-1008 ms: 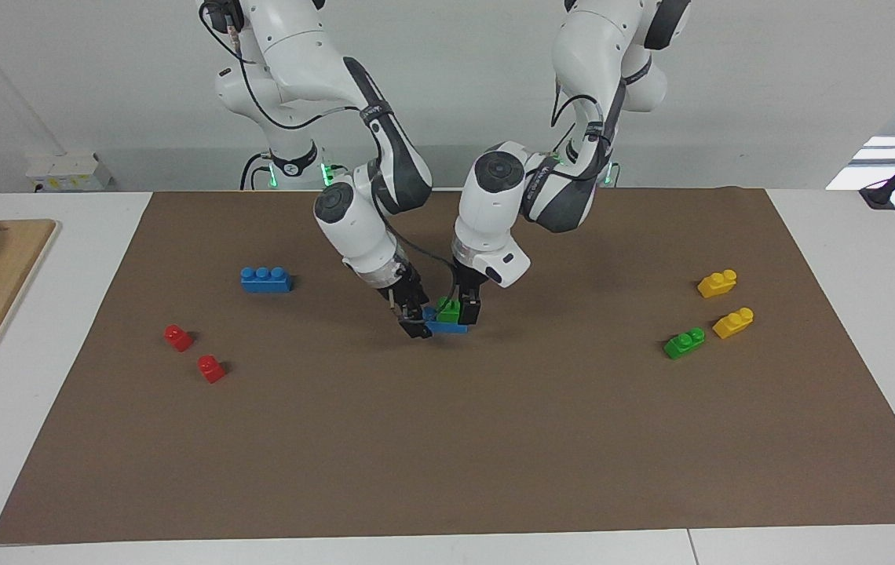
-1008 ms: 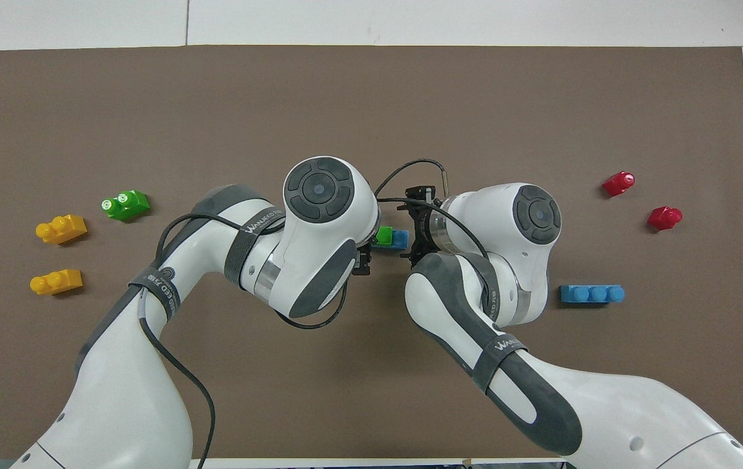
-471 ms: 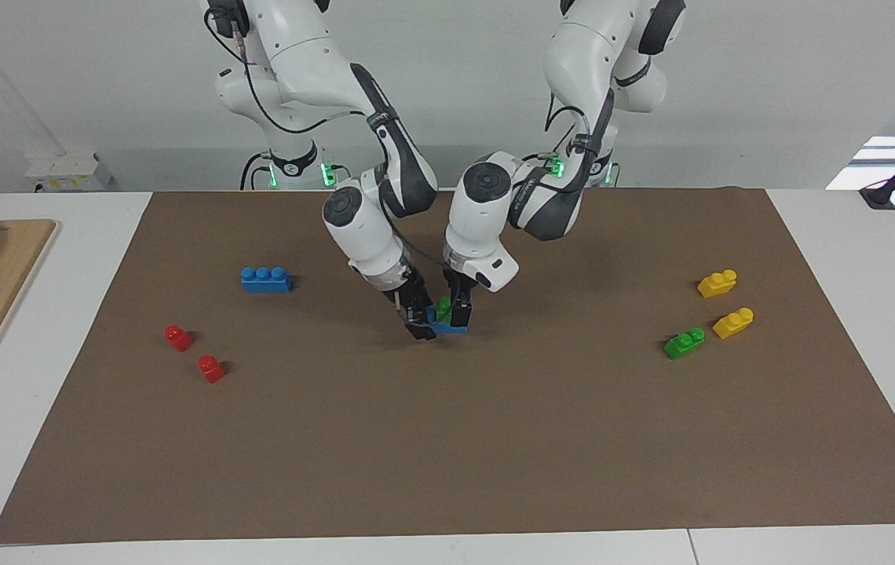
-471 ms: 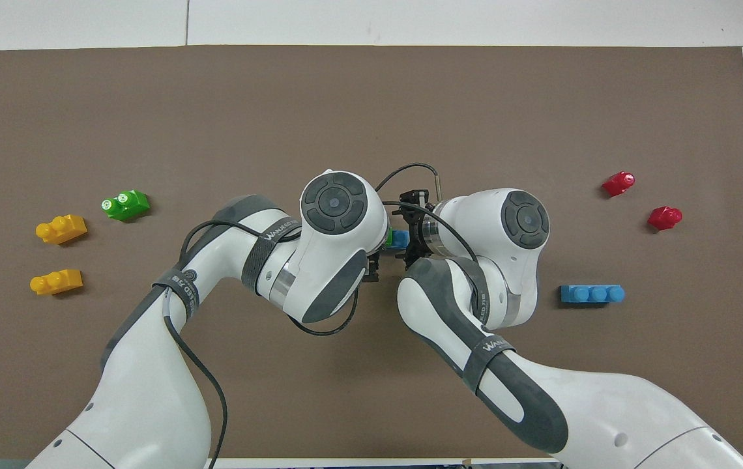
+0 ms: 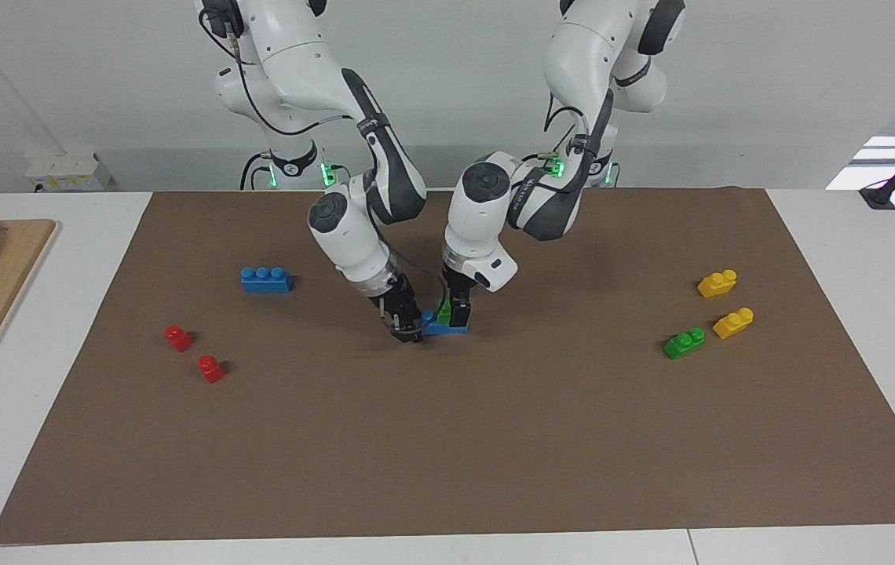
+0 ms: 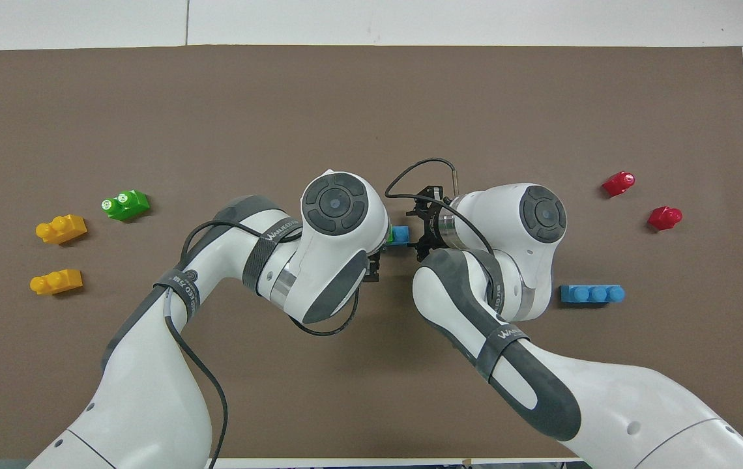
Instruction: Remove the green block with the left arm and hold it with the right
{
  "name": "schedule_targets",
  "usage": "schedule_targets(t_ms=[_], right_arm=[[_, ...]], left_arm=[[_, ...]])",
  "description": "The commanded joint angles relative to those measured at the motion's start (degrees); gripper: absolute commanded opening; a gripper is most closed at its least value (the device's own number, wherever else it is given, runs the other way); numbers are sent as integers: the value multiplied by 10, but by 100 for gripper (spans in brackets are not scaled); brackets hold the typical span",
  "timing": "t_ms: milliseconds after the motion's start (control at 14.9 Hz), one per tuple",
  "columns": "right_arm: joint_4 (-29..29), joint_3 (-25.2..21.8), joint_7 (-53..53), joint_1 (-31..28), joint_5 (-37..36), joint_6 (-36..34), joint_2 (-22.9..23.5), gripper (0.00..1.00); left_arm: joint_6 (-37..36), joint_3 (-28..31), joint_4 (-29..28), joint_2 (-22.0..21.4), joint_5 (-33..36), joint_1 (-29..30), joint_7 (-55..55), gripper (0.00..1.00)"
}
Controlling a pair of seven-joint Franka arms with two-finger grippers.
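Basically mid-separation setup. The green block (image 5: 443, 309) sits studded onto a blue three-stud brick (image 5: 441, 327) at the middle of the brown mat (image 5: 494, 439).

The left gripper (image 5: 454, 314) is down over the green block with its jaws spread on either side, not clenched, placed that way so it can pinch the block and pull it off. The right gripper (image 5: 408, 328) is low at the blue brick's end toward the right arm, probably there to pin the base so it stays down during the pull. Can't tell if it grips yet.

Counts:
- 1 green block.
- 2 blue three-stud bricks, counting the loose blue brick (image 5: 265, 279) toward the right arm's end.
- 2 red single-stud blocks (image 5: 177, 337) (image 5: 211, 368), farther from the robots than that loose brick.
- 2 yellow flat pieces (image 5: 717, 283) (image 5: 733, 322) toward the left arm's end.
- 1 flat green piece (image 5: 684, 343) just beside the yellow ones.
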Motion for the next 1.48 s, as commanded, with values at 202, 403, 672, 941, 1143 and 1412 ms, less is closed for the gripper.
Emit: schedule_targets(t_ms=[202, 403, 672, 941, 1143, 1412], right_arm=[[-3, 6, -4, 0, 20, 16, 0, 62], [-2, 6, 2, 12, 21, 16, 0, 74], [-2, 6, 3, 20, 29, 18, 0, 75], [-2, 6, 3, 19, 29, 18, 0, 0], [-2, 6, 3, 14, 29, 18, 0, 0], [-2, 6, 3, 13, 33, 18, 0, 0]], left_arm=[[10, 7, -6, -4, 10, -7, -13, 100], [13, 7, -8, -3, 10, -6, -14, 100], [16, 7, -9, -2, 10, -5, -14, 100], [24, 7, -16, -2, 10, -3, -22, 100], [25, 7, -19, -3, 10, -4, -22, 97], [25, 7, -19, -3, 10, -4, -22, 89]])
